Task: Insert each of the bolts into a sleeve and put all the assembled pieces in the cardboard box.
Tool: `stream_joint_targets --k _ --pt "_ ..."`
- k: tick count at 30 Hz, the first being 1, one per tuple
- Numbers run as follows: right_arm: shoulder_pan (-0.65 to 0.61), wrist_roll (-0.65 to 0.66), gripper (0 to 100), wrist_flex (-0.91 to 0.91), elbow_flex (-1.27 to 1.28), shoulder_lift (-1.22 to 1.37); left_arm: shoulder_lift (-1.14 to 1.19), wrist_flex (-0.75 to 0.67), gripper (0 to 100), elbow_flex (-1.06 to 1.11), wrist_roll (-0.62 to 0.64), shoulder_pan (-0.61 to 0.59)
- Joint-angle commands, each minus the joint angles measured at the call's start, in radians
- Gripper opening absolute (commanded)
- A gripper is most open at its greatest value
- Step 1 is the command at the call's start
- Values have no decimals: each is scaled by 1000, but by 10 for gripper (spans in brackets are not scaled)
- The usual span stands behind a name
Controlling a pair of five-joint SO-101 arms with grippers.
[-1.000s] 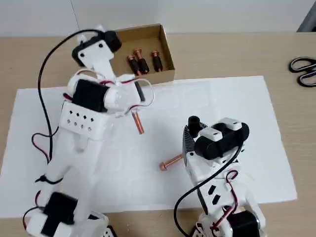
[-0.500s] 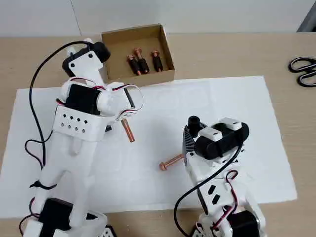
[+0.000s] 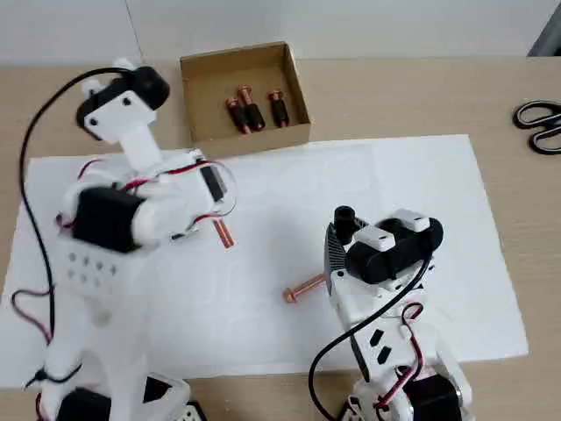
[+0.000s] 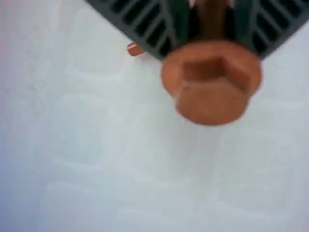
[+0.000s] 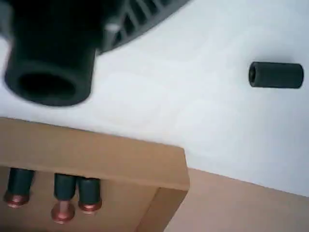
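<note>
My left gripper (image 3: 213, 221) is shut on a copper bolt (image 3: 223, 233) and holds it over the white paper, head pointing away from the fingers; up close the bolt's hex head (image 4: 211, 83) hangs just below the dark fingers (image 4: 145, 21). My right gripper (image 3: 337, 239) is shut on a black sleeve (image 3: 344, 215), whose open end (image 5: 46, 82) faces up. A second bolt (image 3: 302, 288) lies on the paper just left of the right gripper. A loose sleeve (image 5: 276, 75) lies on the paper. Three assembled pieces (image 3: 254, 110) lie in the box (image 3: 203, 70).
A white paper sheet (image 3: 412, 175) covers the middle of the wooden table. Black scissors (image 3: 539, 127) lie at the far right edge. The left arm's cables (image 3: 35, 175) loop out over the paper's left side.
The left arm has swung left and back from the box, carrying its bolt a little toward the front left. The right arm and the loose bolt have stayed put.
</note>
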Motion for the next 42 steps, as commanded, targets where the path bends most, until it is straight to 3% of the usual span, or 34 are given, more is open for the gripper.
stream_joint_targets --k 1,5,15,22,30,42 --pt "4 6 4 -7 -6 -12 -84 17 6 -4 -6 -2" --pt "4 5 4 -8 -9 -12 -147 17 6 -4 -9 -2" --pt "2 5 4 -8 -8 -12 -364 -35 6 10 -175 -2" --pt "-44 3 6 -130 -5 -12 -479 -270 6 237 -175 -3" --pt "-104 5 6 -194 72 -12 -675 -637 6 576 -175 -8" --pt "-104 11 5 -673 273 -12 -888 -1071 6 878 -176 -9"
